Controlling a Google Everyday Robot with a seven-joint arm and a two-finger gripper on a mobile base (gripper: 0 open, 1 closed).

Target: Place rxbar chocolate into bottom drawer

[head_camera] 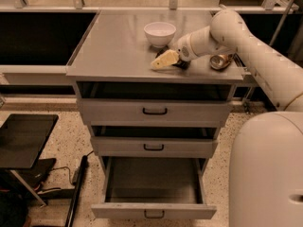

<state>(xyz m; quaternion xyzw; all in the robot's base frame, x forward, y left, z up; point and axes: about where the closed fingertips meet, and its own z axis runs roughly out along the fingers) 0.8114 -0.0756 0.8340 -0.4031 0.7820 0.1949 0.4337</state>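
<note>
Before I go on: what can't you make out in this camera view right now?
- rxbar chocolate: mostly hidden under the tool on the cabinet top, camera view; only a dark edge shows.
- can: partly covered by the arm.
- bottom drawer: open, its back lost in shadow.

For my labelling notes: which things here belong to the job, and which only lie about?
Job: gripper, low over the cabinet top; dark shape beside it, probably the rxbar chocolate; bottom drawer, pulled open.
Lying about: white bowl; shiny can.
</note>
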